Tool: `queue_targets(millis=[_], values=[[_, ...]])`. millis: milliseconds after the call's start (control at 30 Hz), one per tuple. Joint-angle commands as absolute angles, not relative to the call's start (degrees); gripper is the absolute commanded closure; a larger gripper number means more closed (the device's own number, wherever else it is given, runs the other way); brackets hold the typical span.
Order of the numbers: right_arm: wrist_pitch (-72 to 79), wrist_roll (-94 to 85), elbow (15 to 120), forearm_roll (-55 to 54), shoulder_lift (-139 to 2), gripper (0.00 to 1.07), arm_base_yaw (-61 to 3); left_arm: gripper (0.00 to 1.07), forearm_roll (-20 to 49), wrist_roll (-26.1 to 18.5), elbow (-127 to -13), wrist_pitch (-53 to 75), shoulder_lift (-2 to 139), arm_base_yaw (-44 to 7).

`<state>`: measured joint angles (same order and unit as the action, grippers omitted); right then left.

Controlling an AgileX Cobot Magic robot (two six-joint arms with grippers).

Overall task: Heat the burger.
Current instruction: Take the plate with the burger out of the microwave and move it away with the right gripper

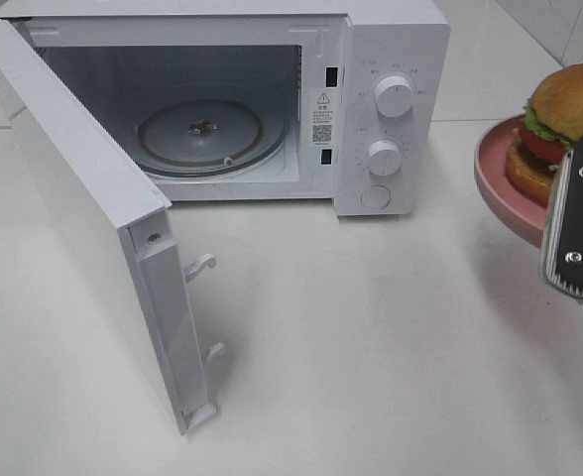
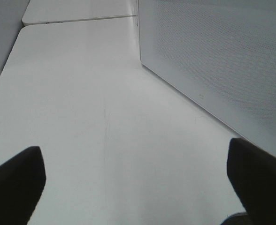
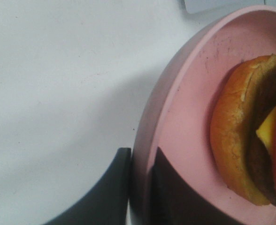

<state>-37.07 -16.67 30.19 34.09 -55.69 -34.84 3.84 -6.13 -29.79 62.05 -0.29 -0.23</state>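
The burger (image 1: pixel 569 104), with its tan bun, lettuce and red layer, rides on a pink plate (image 1: pixel 505 188) lifted above the table at the far right, level with the microwave's front. My right gripper (image 1: pixel 574 233) is shut on the plate's near rim. The right wrist view shows its dark fingers (image 3: pixel 114 183) clamping the plate (image 3: pixel 189 108) edge, with the burger (image 3: pixel 232 140) lying just past them. My left gripper (image 2: pixel 135 178) is open with nothing between its fingers, high over the table beside the microwave door's outer face (image 2: pixel 213 56). It is out of the exterior view.
The white microwave (image 1: pixel 391 40) stands at the back with its door (image 1: pixel 73 228) swung wide open toward the front left. Inside lies a glass turntable (image 1: pixel 202 134). Two knobs (image 1: pixel 394 96) and a button sit on its right panel.
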Motion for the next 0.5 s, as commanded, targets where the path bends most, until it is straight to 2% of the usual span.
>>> queue_targets(millis=[33, 500], values=[[-37.2, -11.2, 30.5, 38.8, -54.7, 1.07, -34.7, 0.09, 4.1, -6.0, -29.6, 61.2, -1.4, 0.0], [-49.0, 13.9, 30.5, 44.7, -54.9, 1.07, -34.7, 0.09, 4.1, -6.0, -29.6, 61.2, -1.4, 0.0]])
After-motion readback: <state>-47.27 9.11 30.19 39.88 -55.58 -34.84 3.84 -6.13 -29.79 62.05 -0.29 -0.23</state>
